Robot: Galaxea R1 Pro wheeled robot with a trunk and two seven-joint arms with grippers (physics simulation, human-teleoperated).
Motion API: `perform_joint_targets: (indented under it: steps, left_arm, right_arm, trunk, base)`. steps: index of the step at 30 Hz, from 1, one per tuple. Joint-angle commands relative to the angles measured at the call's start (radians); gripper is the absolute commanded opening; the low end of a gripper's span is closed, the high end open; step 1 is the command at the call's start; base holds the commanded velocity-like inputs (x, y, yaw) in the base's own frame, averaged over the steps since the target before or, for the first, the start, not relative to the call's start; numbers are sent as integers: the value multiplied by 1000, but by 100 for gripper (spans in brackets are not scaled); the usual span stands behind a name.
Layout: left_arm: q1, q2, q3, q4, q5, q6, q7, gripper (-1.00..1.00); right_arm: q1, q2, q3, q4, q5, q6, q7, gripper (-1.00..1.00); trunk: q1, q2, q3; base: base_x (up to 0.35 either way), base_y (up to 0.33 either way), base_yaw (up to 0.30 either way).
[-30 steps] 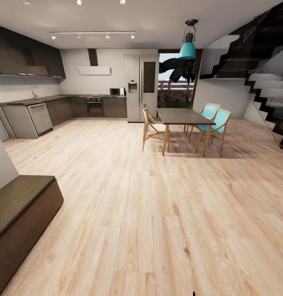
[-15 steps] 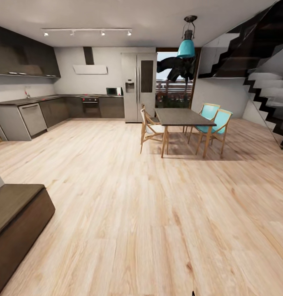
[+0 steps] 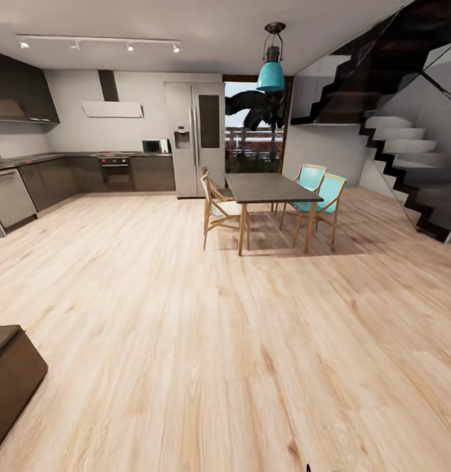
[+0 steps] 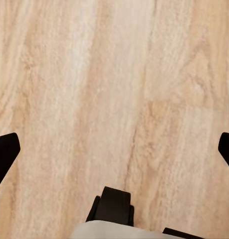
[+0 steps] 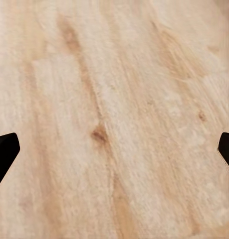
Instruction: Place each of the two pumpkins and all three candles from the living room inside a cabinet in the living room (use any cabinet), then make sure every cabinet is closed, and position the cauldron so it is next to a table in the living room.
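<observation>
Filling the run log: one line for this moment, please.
phase: in transit | left pincer: open, empty | right pincer: open, empty | ahead: dining table

My left gripper (image 4: 114,149) pointing down, fingertips (image 4: 4,152) spread wide, nothing held, right gripper (image 5: 114,149) same, fingertips (image 5: 4,149) wide apart, both empty

The left hand (image 4: 114,149) is spread wide, its dark fingertips (image 4: 4,152) at opposite edges. Beneath lies pale wooden floor (image 4: 114,74)
</observation>
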Motion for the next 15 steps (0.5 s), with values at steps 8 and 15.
perform_joint_targets:
  steps: [8,15]
  left_arm:
    - [-1,-11,-7,-5,2,-6,8,100]
    - [-1,-11,-7,-5,2,-6,8,100]
  right_arm:
    - [-1,0,3,1,-8,-2,0,100]
    - [-1,1,3,1,-7,-2,0,100]
  trunk:
    - [1,0,-1]
    - [1,0,-1]
  base:
    - [328,0,-261]
    - [328,0,-261]
